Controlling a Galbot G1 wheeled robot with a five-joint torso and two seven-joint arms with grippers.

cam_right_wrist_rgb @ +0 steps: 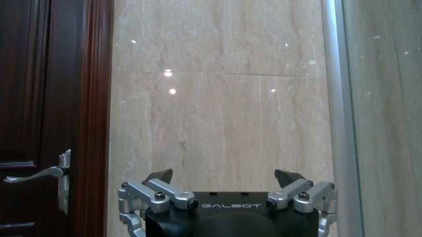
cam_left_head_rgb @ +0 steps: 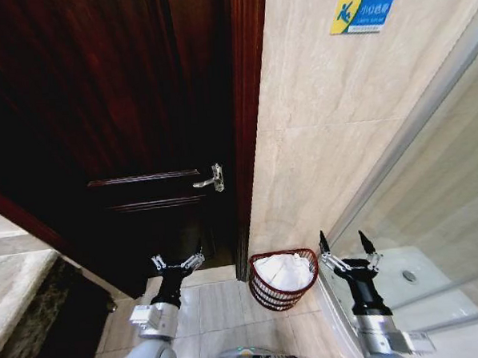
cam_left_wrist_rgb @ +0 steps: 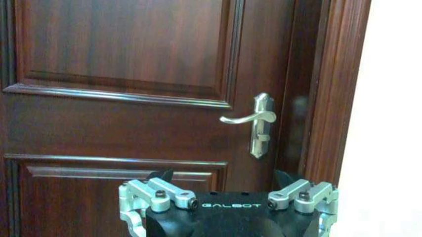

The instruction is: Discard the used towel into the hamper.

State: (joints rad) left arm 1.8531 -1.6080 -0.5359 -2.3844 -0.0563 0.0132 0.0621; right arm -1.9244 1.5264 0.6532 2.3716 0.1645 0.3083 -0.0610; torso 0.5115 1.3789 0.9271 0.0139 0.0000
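- Dark wooden door (cam_left_head_rgb: 123, 113) fills the left and centre of the head view, its silver lever handle (cam_left_head_rgb: 210, 180) near mid-frame; a pale marble wall (cam_left_head_rgb: 324, 126) takes the upper right, with a blue and yellow sign (cam_left_head_rgb: 363, 11) at the top and a glass shower screen (cam_left_head_rgb: 440, 192) at the far right.
- On the tiled floor (cam_left_head_rgb: 218, 308), low and just right of centre, stands the hamper (cam_left_head_rgb: 283, 279), tucked against the wall beside the door frame.
- A white towel (cam_left_head_rgb: 284, 270) already lies bundled inside it, heaped to about the rim.
- Left gripper (cam_left_head_rgb: 178, 263) hangs at lower left, in front of the door, fingers spread and holding nothing.
- Right gripper (cam_left_head_rgb: 348, 250) is at lower right, just beside the hamper's rim, fingers likewise spread and empty.
- By the look of it the drop is done, so the step in hand is clearing away.
- To do that well, I would lift the right arm straight clear of the rim so the light basket does not tip, and keep both arms off the screen and the door handle.
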